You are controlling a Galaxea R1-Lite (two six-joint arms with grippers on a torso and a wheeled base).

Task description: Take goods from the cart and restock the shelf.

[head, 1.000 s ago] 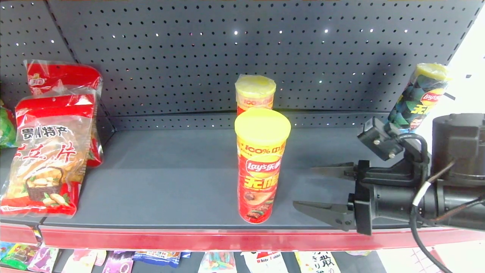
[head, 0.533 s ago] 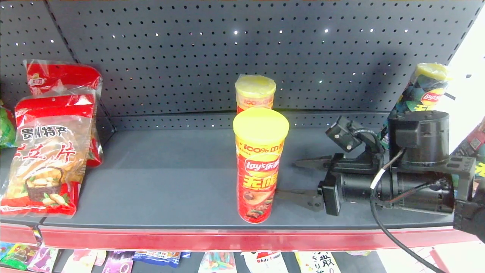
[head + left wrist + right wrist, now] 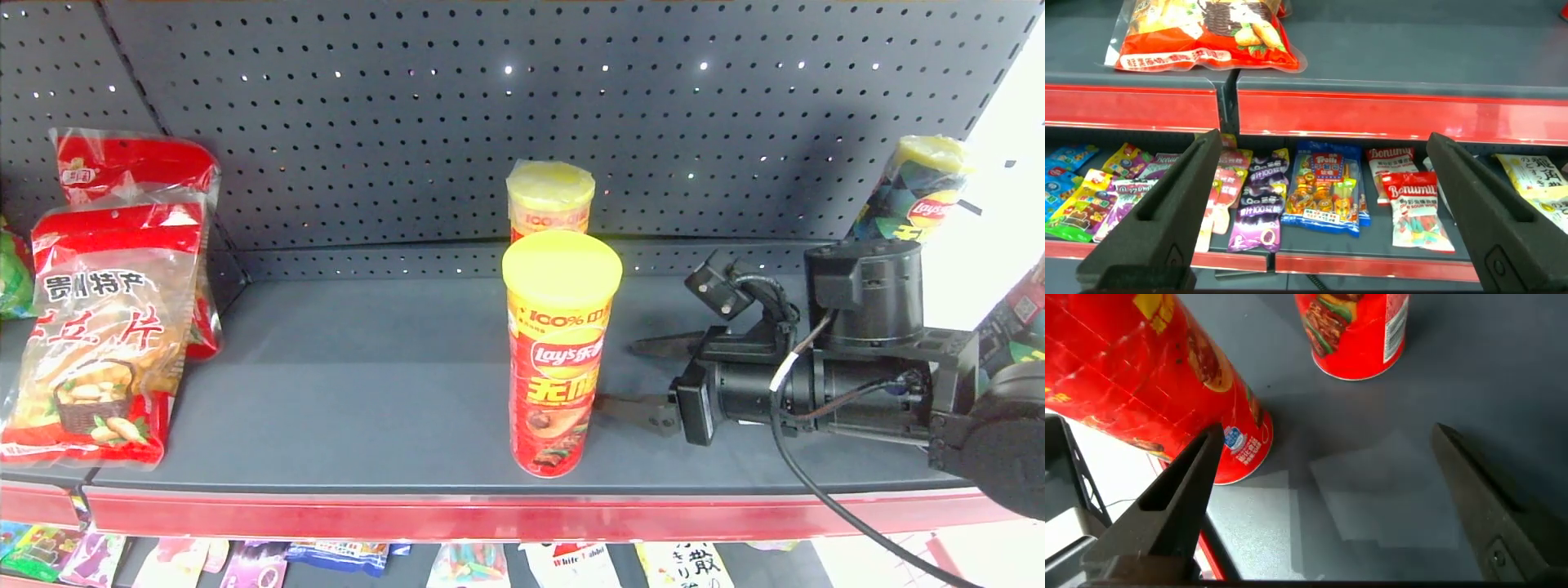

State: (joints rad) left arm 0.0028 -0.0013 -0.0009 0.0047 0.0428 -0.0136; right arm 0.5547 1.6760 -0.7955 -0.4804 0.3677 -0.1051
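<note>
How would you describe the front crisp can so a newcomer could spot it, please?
On the grey shelf, two red, yellow-lidded cans stand mid-shelf. Yours is the front can, hiding most of the rear can, nearest the red edge, beside the open right gripper.

The right arm (image 3: pixel 824 392) lies nearly level just above the right part of the shelf (image 3: pixel 326 384). It extends in from the right edge and points toward the middle. Its wrist camera (image 3: pixel 718 290) sits tilted on top. The right gripper (image 3: pixel 616 374) has its jaws spread wide, one toward the back of the shelf and the other nearer the front edge. The left gripper (image 3: pixel 1323 139) is held level, its jaws also spread wide, and it faces the shelf's red front edge from outside.
</note>
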